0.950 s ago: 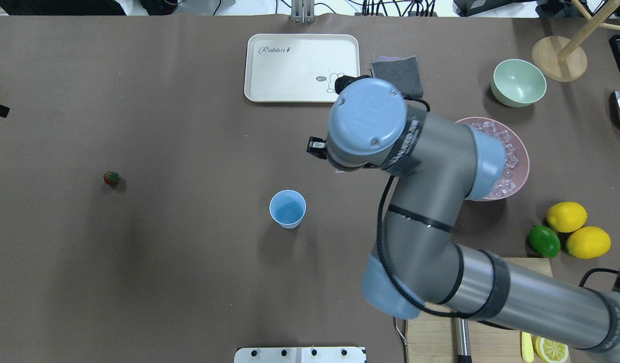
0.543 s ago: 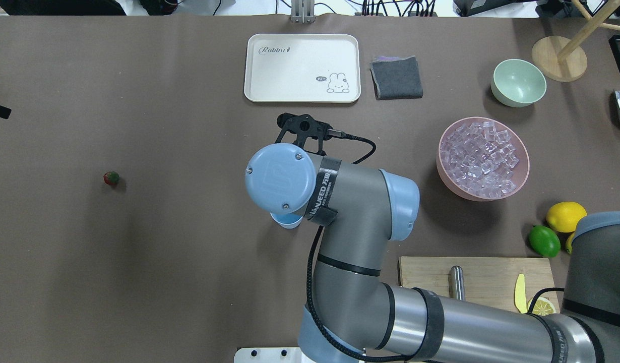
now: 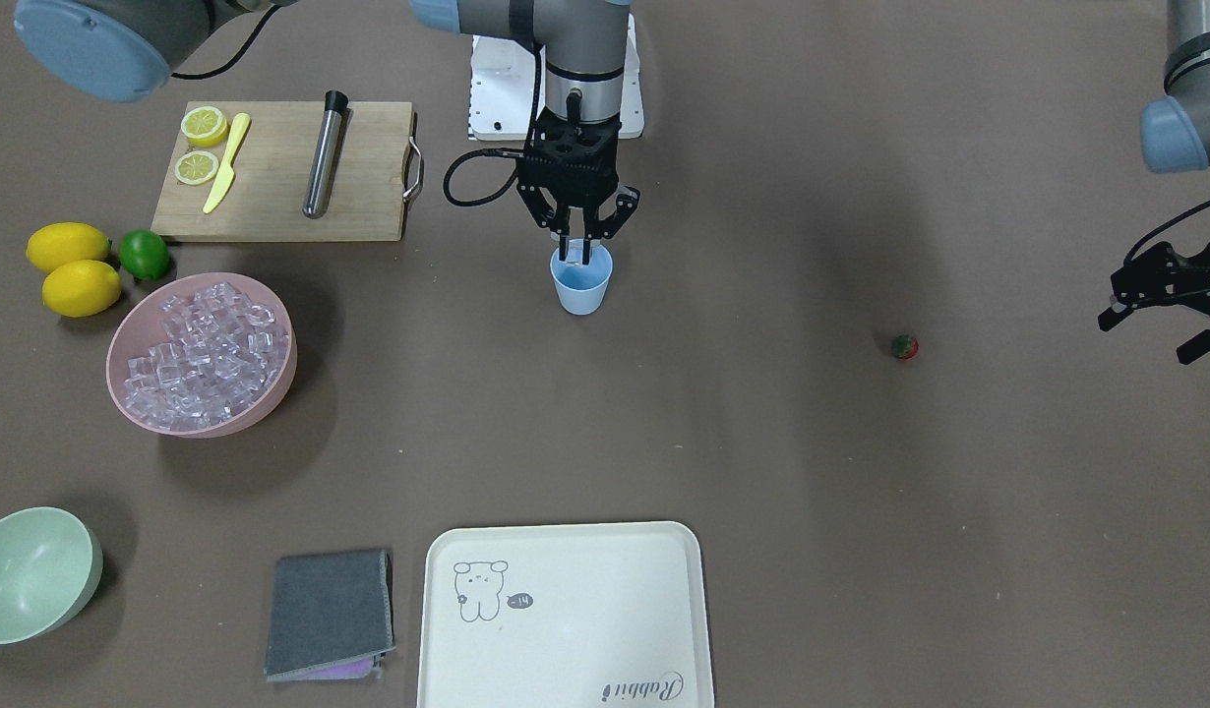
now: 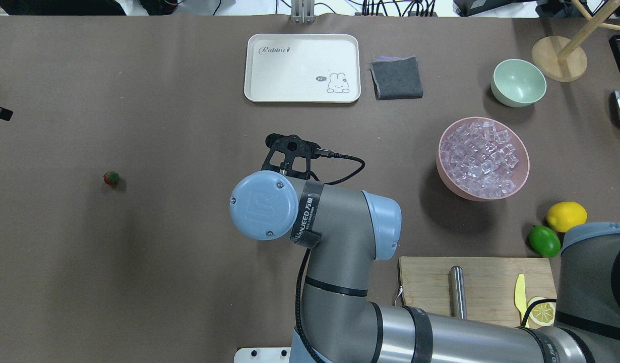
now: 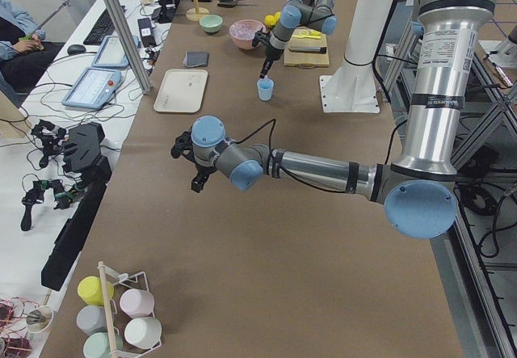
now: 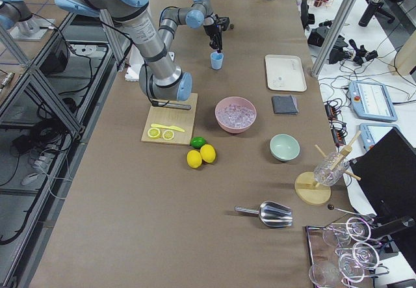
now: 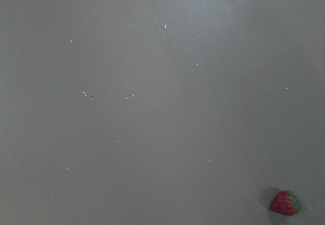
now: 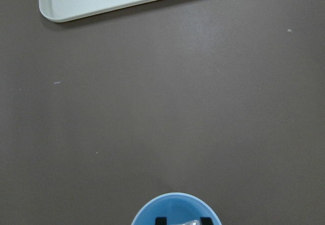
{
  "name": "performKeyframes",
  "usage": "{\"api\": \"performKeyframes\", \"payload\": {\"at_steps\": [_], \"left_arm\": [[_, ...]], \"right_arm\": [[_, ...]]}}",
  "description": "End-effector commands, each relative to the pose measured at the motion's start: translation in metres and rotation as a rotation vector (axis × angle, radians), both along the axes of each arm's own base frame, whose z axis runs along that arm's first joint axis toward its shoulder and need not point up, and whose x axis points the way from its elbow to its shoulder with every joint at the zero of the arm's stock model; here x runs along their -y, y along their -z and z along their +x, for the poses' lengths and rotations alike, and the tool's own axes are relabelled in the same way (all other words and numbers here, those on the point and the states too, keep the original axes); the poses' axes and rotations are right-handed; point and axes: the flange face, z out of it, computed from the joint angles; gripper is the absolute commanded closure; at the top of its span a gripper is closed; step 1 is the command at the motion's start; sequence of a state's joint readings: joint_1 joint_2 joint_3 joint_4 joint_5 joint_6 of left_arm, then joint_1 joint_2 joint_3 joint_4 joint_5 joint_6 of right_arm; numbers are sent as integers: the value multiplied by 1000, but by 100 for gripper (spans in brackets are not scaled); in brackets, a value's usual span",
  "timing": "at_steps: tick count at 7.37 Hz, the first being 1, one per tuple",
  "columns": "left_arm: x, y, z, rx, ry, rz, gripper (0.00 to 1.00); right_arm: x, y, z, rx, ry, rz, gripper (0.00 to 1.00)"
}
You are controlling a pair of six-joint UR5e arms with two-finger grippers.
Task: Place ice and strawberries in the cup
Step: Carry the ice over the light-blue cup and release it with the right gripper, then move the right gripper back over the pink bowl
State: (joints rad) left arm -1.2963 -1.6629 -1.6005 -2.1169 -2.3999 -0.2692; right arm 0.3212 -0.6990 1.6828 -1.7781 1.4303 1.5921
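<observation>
The light blue cup (image 3: 581, 287) stands mid-table. My right gripper (image 3: 576, 258) hangs straight down over its mouth, shut on a clear ice cube (image 8: 189, 222), which sits between the fingertips (image 8: 161, 220) just above the cup's rim (image 8: 152, 207). In the overhead view the right arm hides the cup. The ice (image 3: 207, 349) is heaped in a pink bowl (image 3: 267, 405). The small red strawberry (image 3: 904, 346) lies alone on the table, also in the left wrist view (image 7: 285, 203). My left gripper (image 3: 1154, 336) is open and empty, off to the side of the berry.
A cream tray (image 4: 302, 68) and a grey cloth (image 4: 396, 77) lie at the far side. A pale green bowl (image 4: 518, 82), lemons (image 3: 67, 246), a lime (image 3: 145, 254) and a cutting board (image 3: 280, 172) with knife and metal rod sit on the right arm's side.
My right arm has moved a short way across to above the cup, which it now covers in the overhead view. The strawberry and left gripper have not moved.
</observation>
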Motion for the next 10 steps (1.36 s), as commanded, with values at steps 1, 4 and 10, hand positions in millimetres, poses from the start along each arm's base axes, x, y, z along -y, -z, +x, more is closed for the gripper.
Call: {"api": "performKeyframes", "payload": {"at_steps": [1,4,10], "left_arm": [[0,0,0,0,0,2,2],[-1,1,0,-3,2,-1,2],[-3,-7,-1,1,3,-17,2]], "right_arm": [[-2,1,-1,0,-8,15,1],[14,5,22,21,-17,17,0],[139,-112,208,-62,206,-11,0]]}}
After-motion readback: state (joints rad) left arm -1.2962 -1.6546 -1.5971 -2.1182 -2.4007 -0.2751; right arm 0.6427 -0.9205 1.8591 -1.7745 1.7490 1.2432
